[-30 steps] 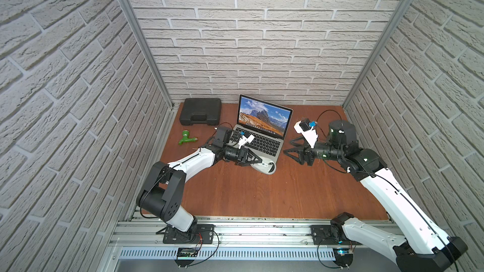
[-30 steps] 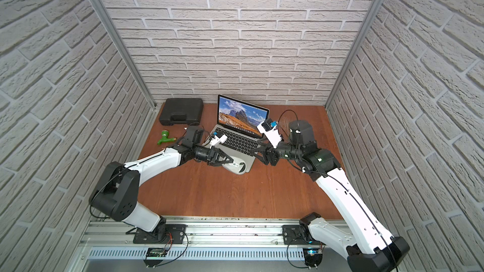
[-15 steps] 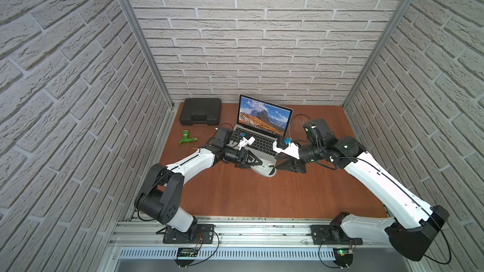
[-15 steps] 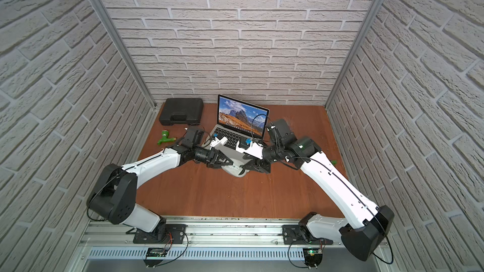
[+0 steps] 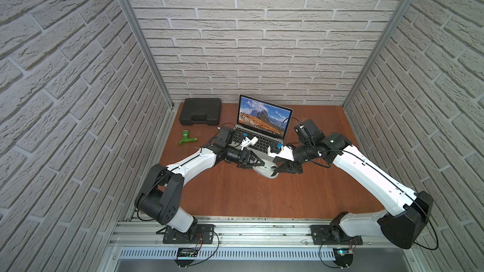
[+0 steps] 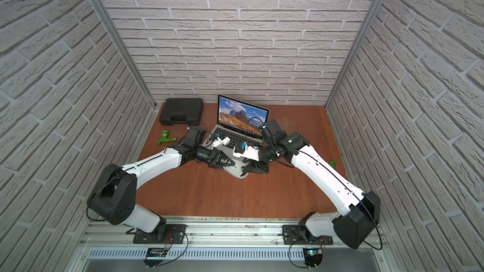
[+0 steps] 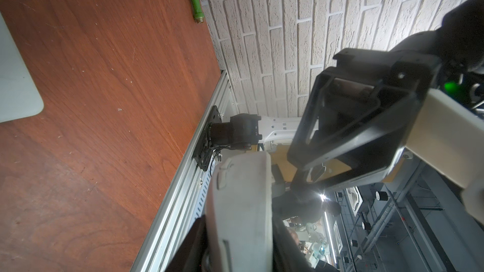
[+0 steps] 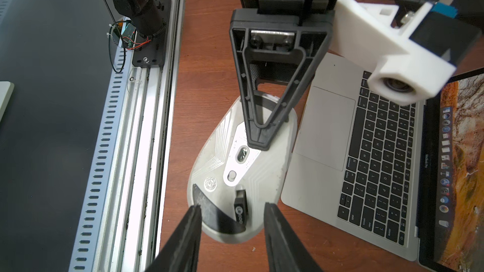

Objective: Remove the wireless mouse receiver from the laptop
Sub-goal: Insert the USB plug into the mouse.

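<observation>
Right jaws leftward; "MacBook Pro" laptop (image 8: pixel 324 132)

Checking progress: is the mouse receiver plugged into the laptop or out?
Out. The receiver sits in the underside of the upturned mouse, beside the laptop, between the fingertips of the open right gripper.

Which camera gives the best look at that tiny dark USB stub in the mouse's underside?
The right wrist view: the wireless mouse receiver sits in the upturned mouse, clearly. In both top views it is too small to find; the left wrist view shows only the mouse's side.
</observation>
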`<state>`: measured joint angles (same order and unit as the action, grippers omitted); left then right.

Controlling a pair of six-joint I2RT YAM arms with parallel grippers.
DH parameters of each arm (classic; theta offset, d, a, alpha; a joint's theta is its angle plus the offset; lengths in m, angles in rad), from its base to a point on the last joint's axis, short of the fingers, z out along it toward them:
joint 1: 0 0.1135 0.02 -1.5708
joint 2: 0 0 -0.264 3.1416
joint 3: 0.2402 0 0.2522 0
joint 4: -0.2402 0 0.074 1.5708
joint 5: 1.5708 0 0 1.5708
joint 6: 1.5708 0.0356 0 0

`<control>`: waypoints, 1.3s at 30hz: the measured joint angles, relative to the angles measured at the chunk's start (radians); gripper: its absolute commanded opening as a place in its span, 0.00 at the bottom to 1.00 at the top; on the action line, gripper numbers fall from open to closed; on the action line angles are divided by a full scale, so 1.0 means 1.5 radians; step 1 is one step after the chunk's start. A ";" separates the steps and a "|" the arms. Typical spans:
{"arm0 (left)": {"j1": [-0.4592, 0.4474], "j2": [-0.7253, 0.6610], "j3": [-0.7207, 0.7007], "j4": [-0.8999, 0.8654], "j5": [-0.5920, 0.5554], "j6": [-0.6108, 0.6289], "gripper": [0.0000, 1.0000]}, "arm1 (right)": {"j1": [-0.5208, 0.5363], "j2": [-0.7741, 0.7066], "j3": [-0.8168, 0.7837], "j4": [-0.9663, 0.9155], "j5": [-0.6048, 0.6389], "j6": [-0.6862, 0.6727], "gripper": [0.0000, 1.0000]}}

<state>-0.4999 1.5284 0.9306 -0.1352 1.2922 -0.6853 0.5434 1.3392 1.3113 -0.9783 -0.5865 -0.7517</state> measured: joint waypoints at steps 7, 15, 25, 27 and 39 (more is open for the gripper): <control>0.000 -0.003 0.000 0.000 0.000 0.000 0.00 | 0.000 0.017 0.000 -0.001 0.005 -0.007 0.34; -0.001 -0.009 0.000 0.000 -0.001 0.000 0.00 | 0.000 0.018 0.000 -0.002 0.004 -0.010 0.21; -0.001 -0.009 0.000 0.000 -0.003 0.000 0.00 | 0.000 0.022 0.001 -0.001 0.003 -0.010 0.05; -0.001 -0.009 0.000 0.000 -0.003 0.000 0.00 | 0.000 0.024 0.001 -0.001 0.003 -0.010 0.04; 0.001 -0.008 0.001 -0.006 -0.010 0.001 0.00 | 0.012 0.048 0.031 -0.028 0.023 -0.010 0.03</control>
<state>-0.4992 1.5166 0.9314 -0.1440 1.2766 -0.6846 0.5613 1.4113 1.3579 -1.0206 -0.5526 -0.7670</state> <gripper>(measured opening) 0.392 0.116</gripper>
